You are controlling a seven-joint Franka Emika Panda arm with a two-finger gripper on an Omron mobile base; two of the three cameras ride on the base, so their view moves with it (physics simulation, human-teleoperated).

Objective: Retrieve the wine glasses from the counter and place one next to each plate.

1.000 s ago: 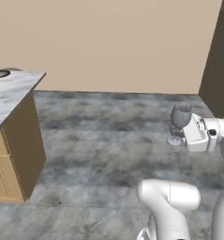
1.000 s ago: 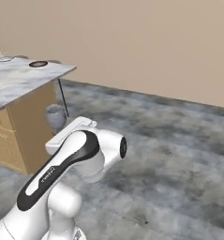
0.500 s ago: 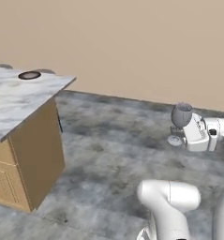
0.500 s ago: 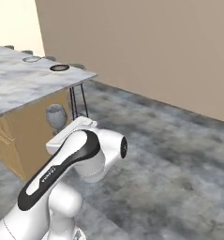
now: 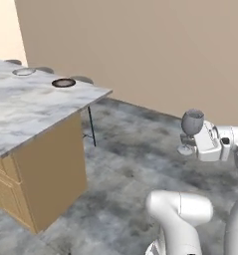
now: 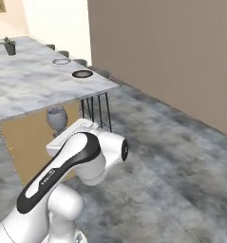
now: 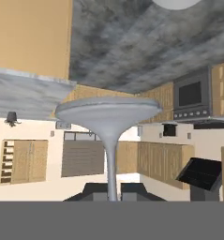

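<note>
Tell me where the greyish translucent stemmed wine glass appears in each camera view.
Left base view: right of centre, greyish translucent stemmed wine glass upright in the hand.
Right base view: left of centre, its bowl above the white arm.
Hand view: centre, foot and thin stem, seen upside down.
Shared landmark: long veined marble island.

Even, shadowless rendered light in a simulated kitchen.
Soft, low-resolution textures throughout; no glare, slight blur on the floor (image 5: 140, 149).
</note>
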